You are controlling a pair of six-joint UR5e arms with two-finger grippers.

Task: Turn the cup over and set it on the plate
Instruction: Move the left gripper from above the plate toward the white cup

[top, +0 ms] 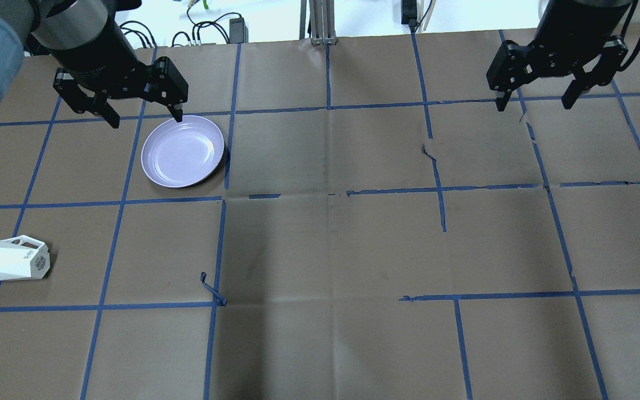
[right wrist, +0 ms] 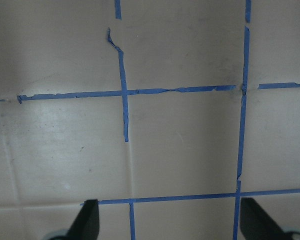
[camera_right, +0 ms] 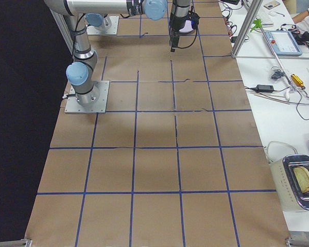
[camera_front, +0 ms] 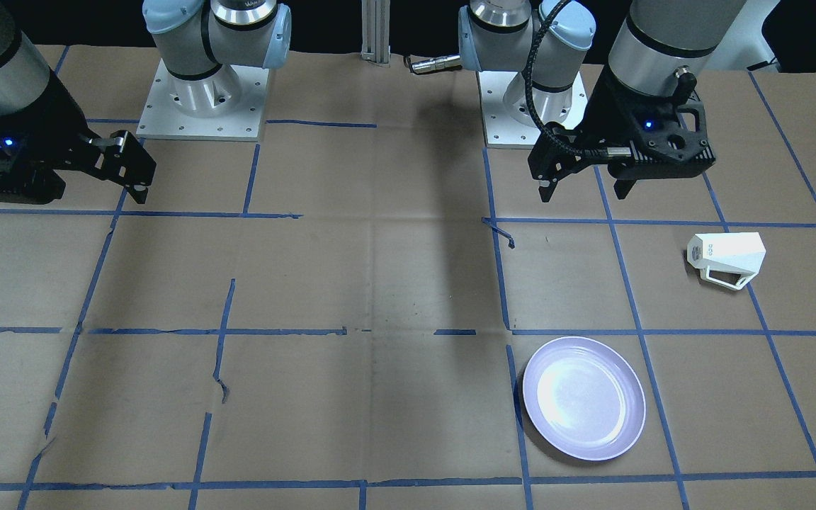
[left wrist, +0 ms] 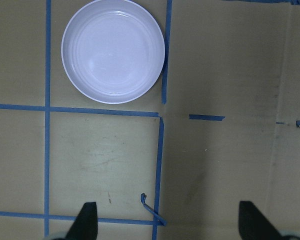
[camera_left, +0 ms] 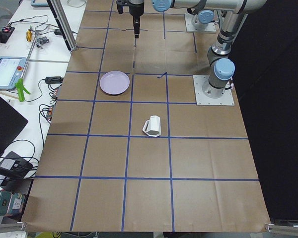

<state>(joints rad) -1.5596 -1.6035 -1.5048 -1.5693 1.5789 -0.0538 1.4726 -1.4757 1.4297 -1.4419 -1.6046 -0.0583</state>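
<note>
The left gripper [top: 146, 119] hangs spread wide and empty above the table [top: 353, 250], near the lavender plate [top: 183, 151]. The right gripper [top: 533, 105] is likewise spread and empty, far across the table. The white cup [top: 11, 260] lies on its side, well apart from the plate.

Brown paper surface with a blue grid, cluttered bench alongside

The surface [top: 331, 250] is covered in creased brown paper, marked into squares by blue tape lines [top: 75, 204]; one loose curl of tape [top: 211, 289] lifts off the paper near the middle, and several lines are broken or ragged. An aluminium post [camera_left: 62, 25] stands at the surface's edge. On the white bench [camera_left: 39, 54] beside it lie a screen pendant [camera_left: 5, 69], a green clamp [camera_left: 21, 89], black cables [camera_left: 49, 99], an orange-handled screwdriver [camera_right: 297, 80] and a metal tray [camera_right: 301, 188].
</note>
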